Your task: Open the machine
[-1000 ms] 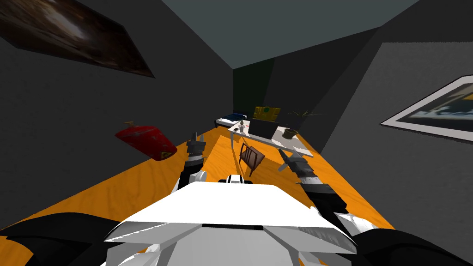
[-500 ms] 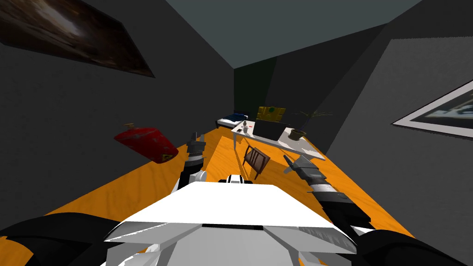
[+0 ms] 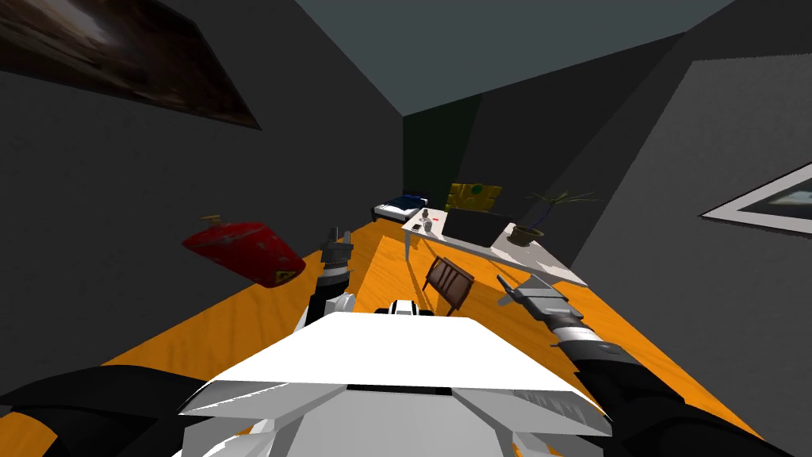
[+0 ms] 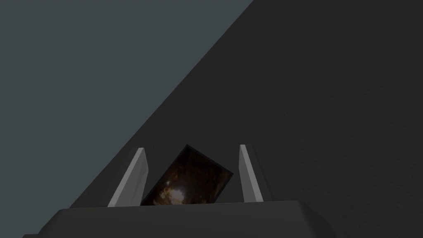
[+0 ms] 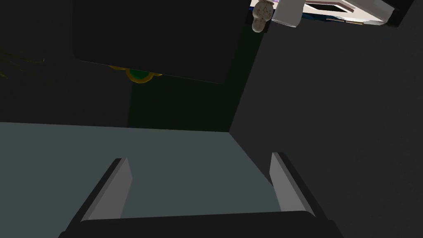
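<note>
A dark box-shaped machine (image 3: 476, 226) stands shut on a white table (image 3: 547, 266) far ahead to the right. The right wrist view also catches the dark machine (image 5: 157, 37), seen well beyond the fingers. My right gripper (image 3: 507, 289) hangs open in the air short of the table, beside a chair, with nothing between its fingers (image 5: 198, 157). My left gripper (image 3: 337, 236) is raised near the left wall, open and empty (image 4: 191, 147).
A brown chair (image 3: 448, 282) stands before the table. A red canister (image 3: 242, 250) hangs on the left wall. On the table are a potted plant (image 3: 527, 232) and small items (image 3: 427, 222). Behind lie a bed (image 3: 400, 208) and a yellow object (image 3: 473, 194). Orange floor (image 3: 238, 325) stretches ahead.
The whole head view has shifted, so I have moved; the table and chair now sit further right. My right arm has swung outward to the right. The left arm has stayed put.
</note>
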